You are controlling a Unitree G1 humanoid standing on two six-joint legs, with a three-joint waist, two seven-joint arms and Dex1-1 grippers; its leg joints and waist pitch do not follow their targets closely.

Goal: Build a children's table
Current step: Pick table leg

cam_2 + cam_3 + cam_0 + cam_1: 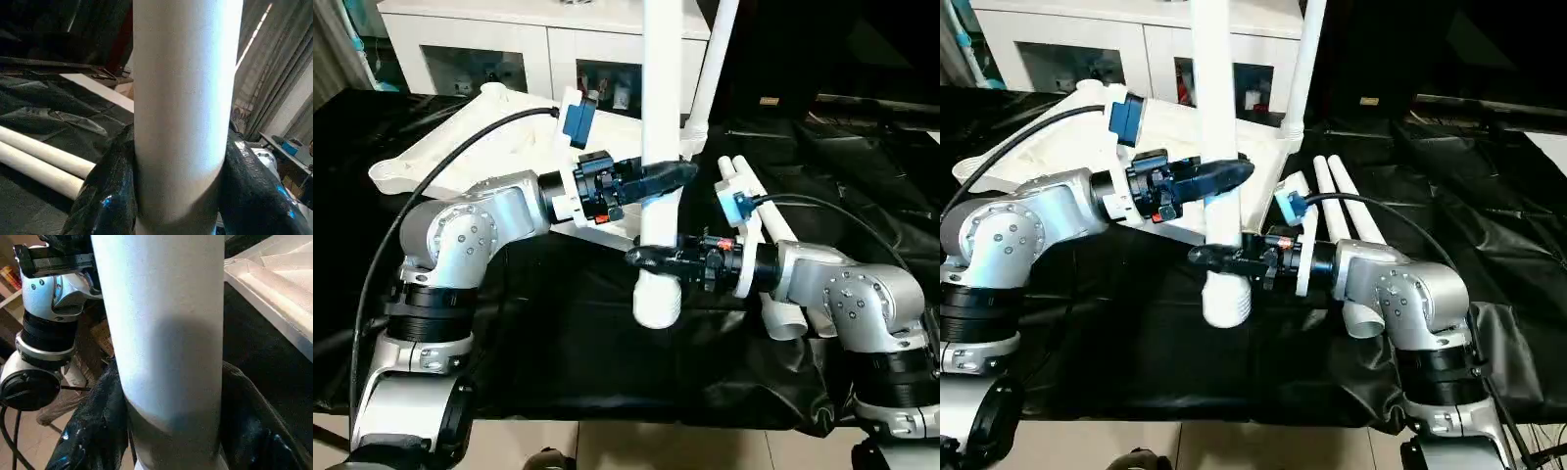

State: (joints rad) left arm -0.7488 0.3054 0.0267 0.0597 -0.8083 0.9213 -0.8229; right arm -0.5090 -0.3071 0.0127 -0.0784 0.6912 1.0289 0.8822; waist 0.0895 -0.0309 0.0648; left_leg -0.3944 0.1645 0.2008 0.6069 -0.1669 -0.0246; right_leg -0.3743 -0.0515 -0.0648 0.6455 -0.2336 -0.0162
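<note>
White plastic fills the middle of the left eye view: a tapered leg (660, 147) stands upright above the black-covered bench (558, 343), its wide end lowest. The left pincer (668, 178) pinches it higher up and the right pincer (651, 258) pinches it just above that end. Behind, the table top (499, 137) lies ribbed side up with another leg (713, 69) standing at its corner.

From the right eye view, two spare legs (1342, 201) lie side by side on the bench beside the right arm, with a white cabinet (1067, 44) beyond the top.

Seen from the left wrist, black fingers (105, 196) press both sides of the leg.

Right wrist view: the fingers (98, 431) flank the leg likewise.
</note>
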